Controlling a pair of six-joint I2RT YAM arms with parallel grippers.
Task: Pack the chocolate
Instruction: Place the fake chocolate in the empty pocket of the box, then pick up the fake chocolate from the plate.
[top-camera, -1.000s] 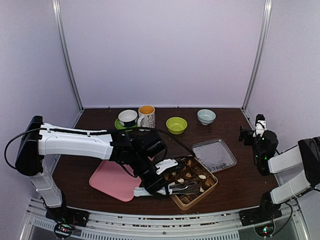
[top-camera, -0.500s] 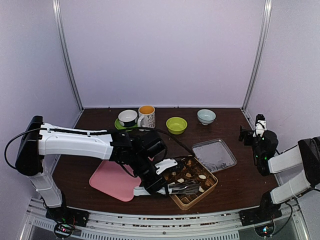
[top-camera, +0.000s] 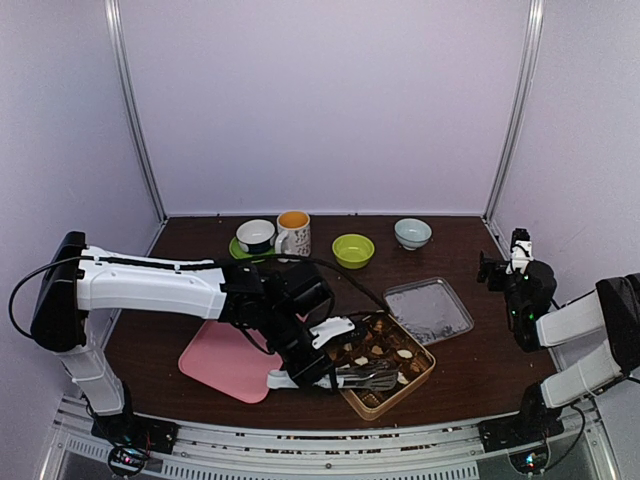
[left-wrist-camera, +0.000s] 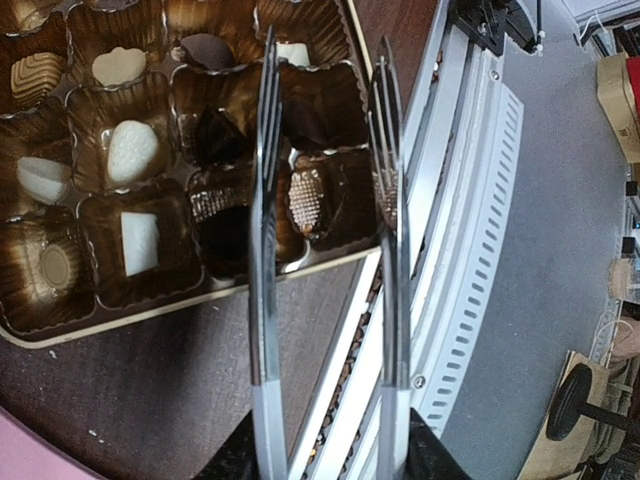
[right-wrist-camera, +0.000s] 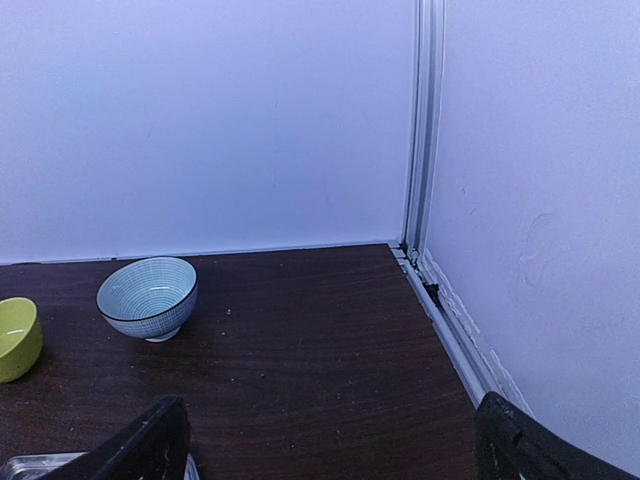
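Left pincer (left-wrist-camera: 330, 458): gripping metal tongs (left-wrist-camera: 262, 250), tips apart over brown and white chocolate (left-wrist-camera: 133, 150) in gold compartment tray (left-wrist-camera: 180, 300). Right pincer (right-wrist-camera: 335, 435): wide, over dark desk (right-wrist-camera: 300, 330).

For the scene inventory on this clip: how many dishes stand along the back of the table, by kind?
Bowls: 3, namely the white bowl, the green bowl and the pale blue bowl
Mug: 1
Saucer, under the white bowl: 1
Total: 5

Overhead overview; left wrist close over chocolate (left-wrist-camera: 133, 150).
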